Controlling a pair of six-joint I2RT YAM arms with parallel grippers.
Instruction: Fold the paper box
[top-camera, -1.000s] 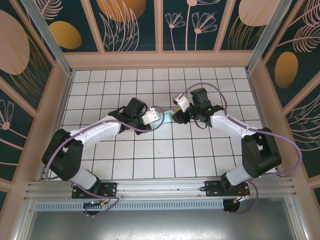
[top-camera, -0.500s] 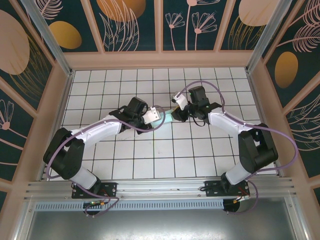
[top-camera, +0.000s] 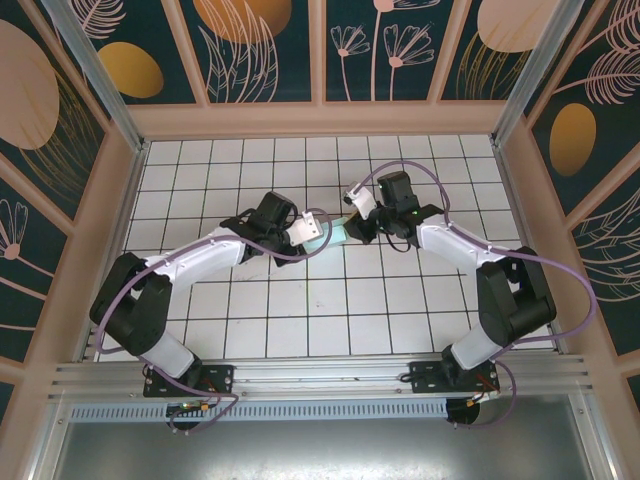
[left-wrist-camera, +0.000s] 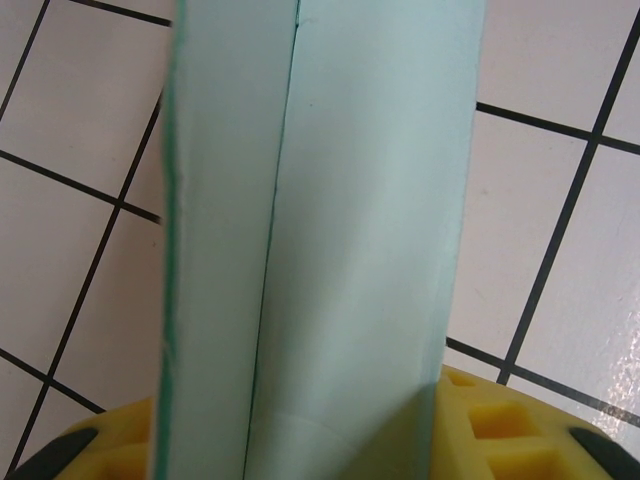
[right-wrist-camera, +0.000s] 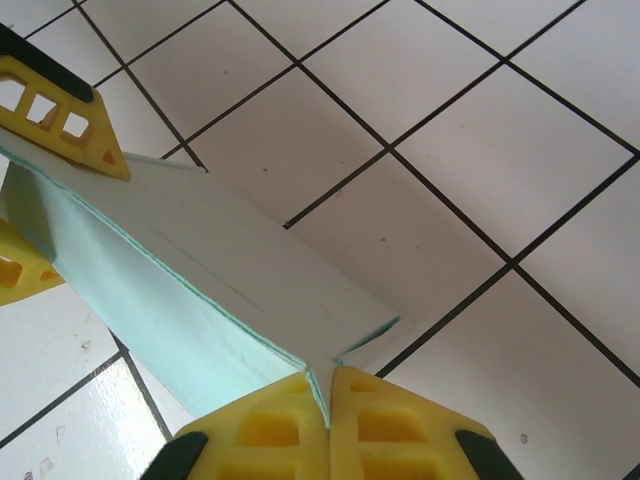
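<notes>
Close-up: left hand (right-wrist-camera: 40, 190), right hand (right-wrist-camera: 328, 388) pinch paper box (right-wrist-camera: 200, 265).

You have bright, even light in the top view; the white tiles (top-camera: 330, 300) give soft glare and the shadows are faint. In the left wrist view the paper box (left-wrist-camera: 330, 250) is very close to the lens and looks slightly soft. The right wrist view is sharp, with glare at lower left.
</notes>
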